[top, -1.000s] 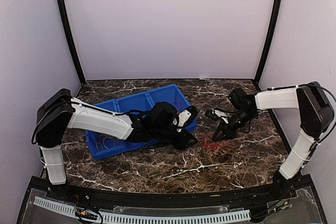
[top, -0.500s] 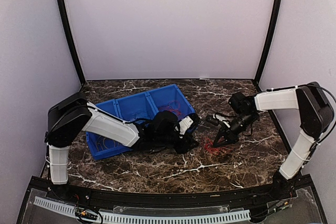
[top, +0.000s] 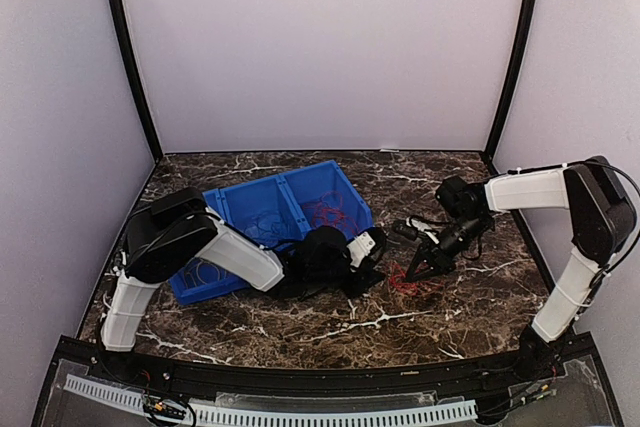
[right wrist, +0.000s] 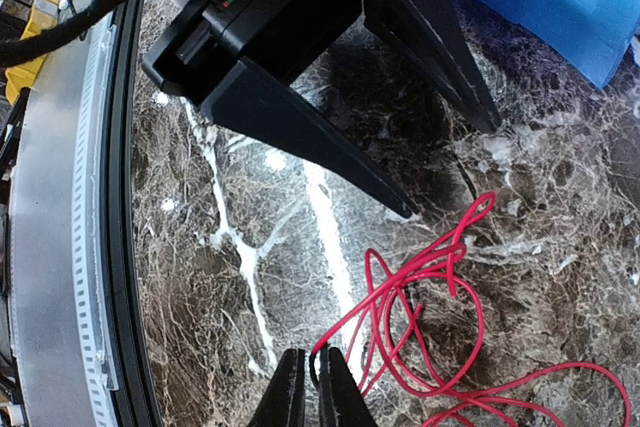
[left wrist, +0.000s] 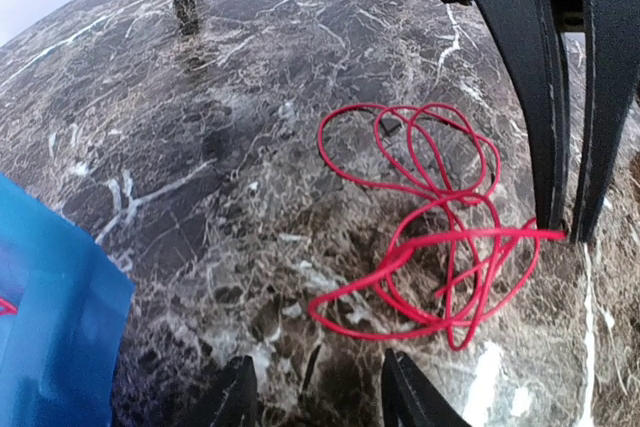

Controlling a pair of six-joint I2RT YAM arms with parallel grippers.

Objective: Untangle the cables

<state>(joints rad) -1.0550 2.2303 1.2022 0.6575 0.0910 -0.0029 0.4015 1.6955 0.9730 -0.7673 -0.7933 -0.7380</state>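
A red cable [top: 406, 278] lies in loose tangled loops on the marble table, between the two grippers. In the left wrist view the red cable [left wrist: 440, 247] spreads just ahead of my left gripper [left wrist: 320, 402], which is open with nothing between its fingers. My left gripper [top: 366, 265] sits low at the cable's left side. My right gripper [right wrist: 312, 387] is shut on one strand of the red cable [right wrist: 430, 297]. From above, my right gripper [top: 414, 269] points down at the cable's right side. More cables lie in the blue bin: red [top: 330, 211] and others too faint to tell [top: 262, 227].
The blue bin [top: 218, 202] with three compartments stands left of centre, with my left arm [top: 245, 257] stretched along its front. Its corner [left wrist: 40, 327] shows at the left wrist view's left edge. Black corner posts [top: 128, 57] frame the back walls.
My left arm has lowered its open gripper beside the red cable. My right gripper has shifted slightly at the cable.
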